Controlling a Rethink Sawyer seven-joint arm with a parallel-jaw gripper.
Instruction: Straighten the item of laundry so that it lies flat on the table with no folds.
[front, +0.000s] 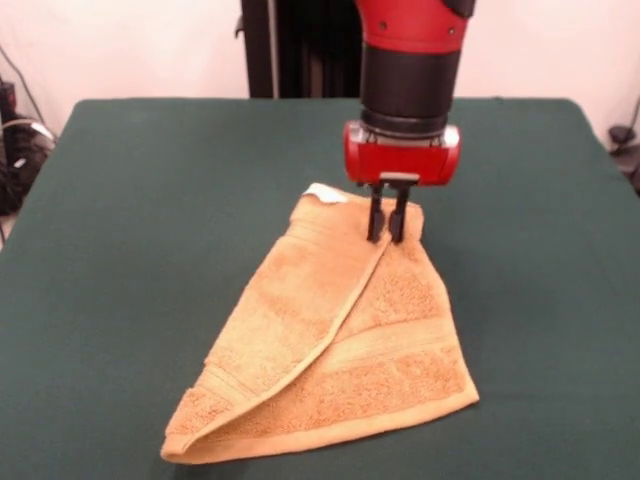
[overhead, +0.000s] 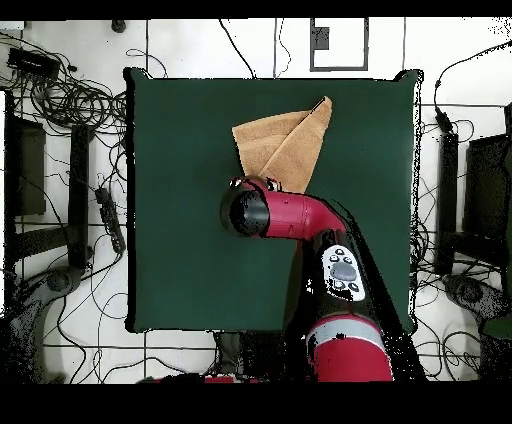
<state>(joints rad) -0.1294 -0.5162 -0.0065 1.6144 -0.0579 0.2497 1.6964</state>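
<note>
My gripper (front: 386, 238) is down at the towel's (front: 345, 350) far corner, the end nearest my pedestal, just beside the white tag (front: 325, 194). My two fingers stand narrow, close together with a thin gap, their tips at the cloth. I judge they are pinching the top layer's edge there, though the front view does not settle whether cloth is truly between them.

The towel lies on the table (front: 140, 240), toward the side away from my base, folded over itself into a long wedge. Its long axis runs from my fingers away across the table to the wide end at the front edge (in the overhead view it points up and to the right). The folded flap's diagonal edge starts right at my tips.

So everything I need lies away from me: I judge the flap must be lifted and swung sideways across that diagonal.
</note>
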